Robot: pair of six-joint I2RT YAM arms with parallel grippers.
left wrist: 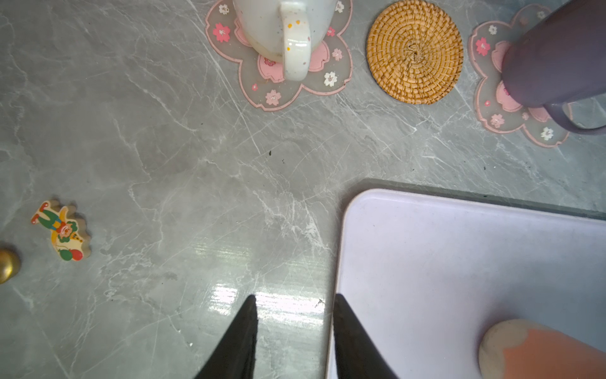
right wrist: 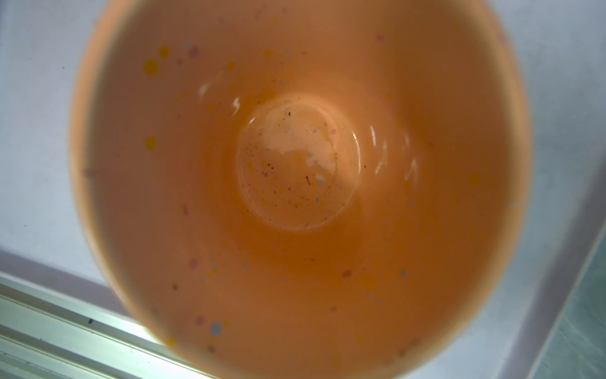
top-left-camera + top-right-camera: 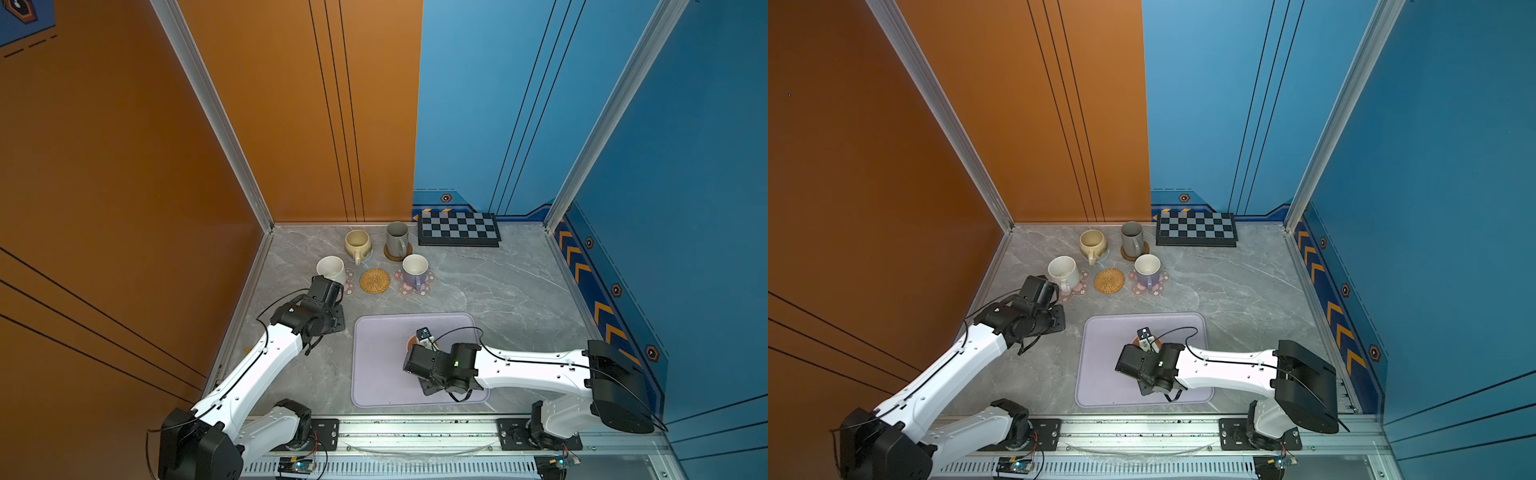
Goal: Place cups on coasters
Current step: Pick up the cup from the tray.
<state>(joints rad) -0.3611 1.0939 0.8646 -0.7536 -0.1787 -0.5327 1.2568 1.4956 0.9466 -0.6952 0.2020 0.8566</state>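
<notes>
An orange cup (image 2: 295, 164) stands on the lavender tray (image 3: 374, 374) and fills the right wrist view. My right gripper (image 3: 420, 343) sits right over it, shut on it, with its fingers hidden. The tan rattan coaster (image 3: 375, 281) is bare. The beige cup (image 3: 357, 244) stands on a grey coaster (image 3: 367, 260). On a brown coaster (image 3: 388, 253) is the grey cup (image 3: 397, 239). The white speckled cup (image 3: 331, 269) and the lavender cup (image 3: 414, 270) each rest on a pink flower coaster (image 1: 278, 82). My left gripper (image 1: 294, 297) hangs open and empty near the tray's corner.
A black-and-grey checkered board (image 3: 457, 228) lies at the back wall. A small clown figure (image 1: 62, 231) and a brass ball (image 1: 6, 264) lie on the marble beside the left arm. Orange and blue walls close in the table on three sides.
</notes>
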